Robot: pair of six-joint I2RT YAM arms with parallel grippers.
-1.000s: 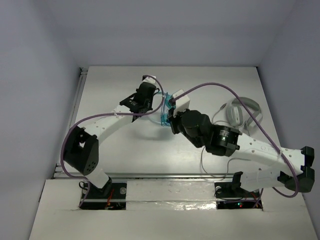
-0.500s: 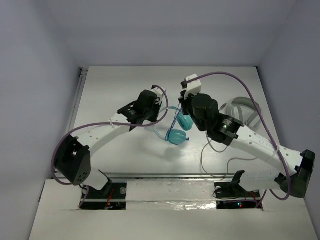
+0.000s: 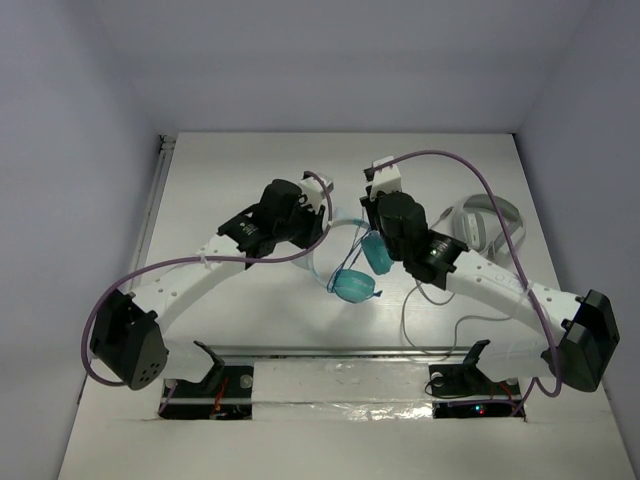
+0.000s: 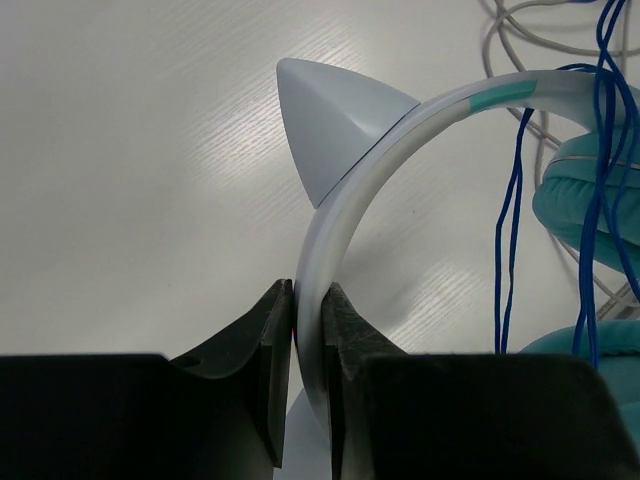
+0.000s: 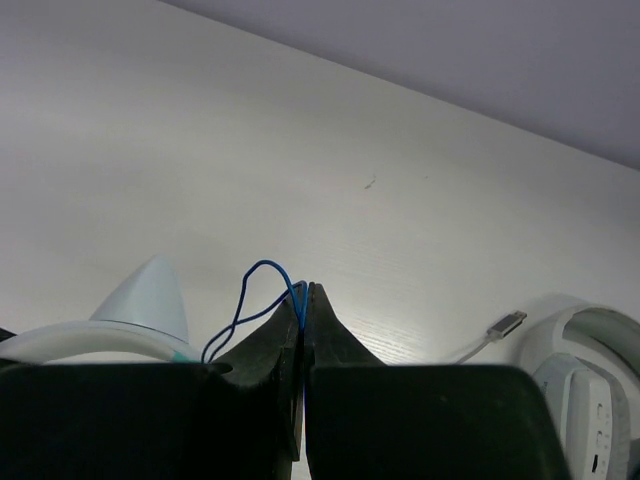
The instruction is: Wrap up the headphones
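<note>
I am clamping the headphones (image 3: 352, 286) by the white headband (image 4: 345, 200) in my left gripper (image 4: 308, 300) over mid-table (image 3: 220, 180), while my right gripper (image 5: 303, 292) is pinching the blue cord (image 5: 262, 264) mid-wrap, which next probably calls for looping it taut around the band.

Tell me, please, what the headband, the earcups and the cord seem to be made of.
Headband: probably hard plastic, with a smooth, pale, slightly glossy surface that shows soft highlights along its curve.
Earcups: matte teal pads with rounded edges, possibly leatherette over foam.
Cord: thin blue wire, likely rubber-coated, hanging in limp loops.
</note>
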